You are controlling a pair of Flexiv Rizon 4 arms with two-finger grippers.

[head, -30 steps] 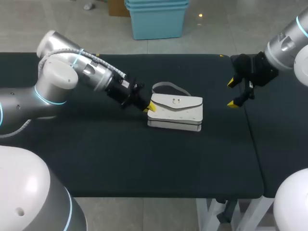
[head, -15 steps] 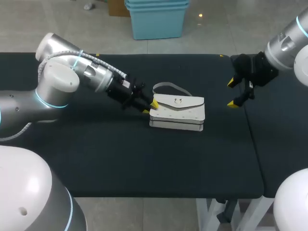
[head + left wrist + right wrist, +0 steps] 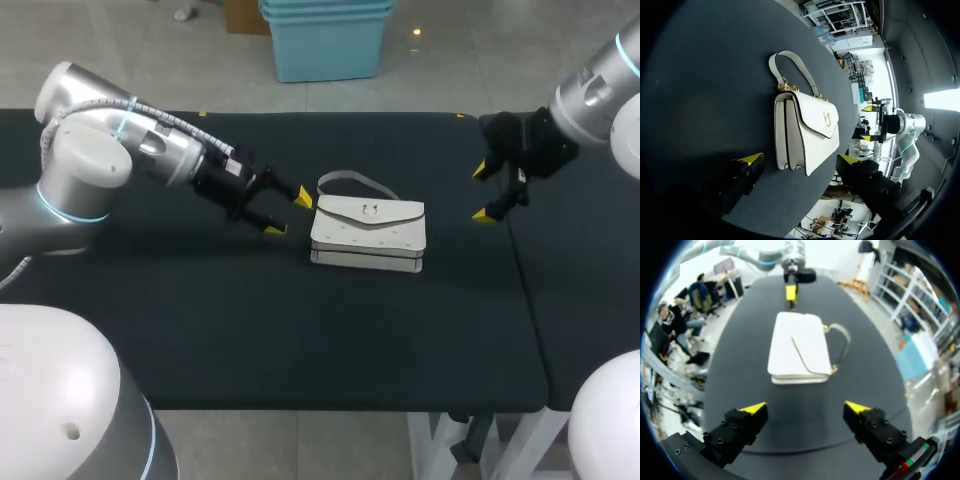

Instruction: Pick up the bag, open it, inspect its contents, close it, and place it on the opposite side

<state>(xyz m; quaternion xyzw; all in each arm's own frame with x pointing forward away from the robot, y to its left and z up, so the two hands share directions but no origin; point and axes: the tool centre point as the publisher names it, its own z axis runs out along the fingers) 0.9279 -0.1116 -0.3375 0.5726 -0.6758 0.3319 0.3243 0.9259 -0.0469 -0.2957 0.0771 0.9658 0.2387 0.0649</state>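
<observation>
A white handbag (image 3: 367,233) with a grey handle and a gold clasp lies flat near the middle of the black table (image 3: 250,320), flap closed. My left gripper (image 3: 287,212) stands open just left of the bag, not touching it. In the left wrist view the bag (image 3: 805,130) lies ahead of the open left gripper (image 3: 801,160). My right gripper (image 3: 485,192) hangs open above the table to the bag's right, well apart from it. From the right wrist the bag (image 3: 799,348) shows ahead of the open right gripper (image 3: 805,408), with my left gripper (image 3: 790,292) beyond it.
A seam in the table runs just under my right gripper. Bare cloth lies in front of the bag and to its left.
My left gripper was shut against the bag's left end; it has opened and drawn back to the left. The bag shifted slightly right. The right arm has not moved.
</observation>
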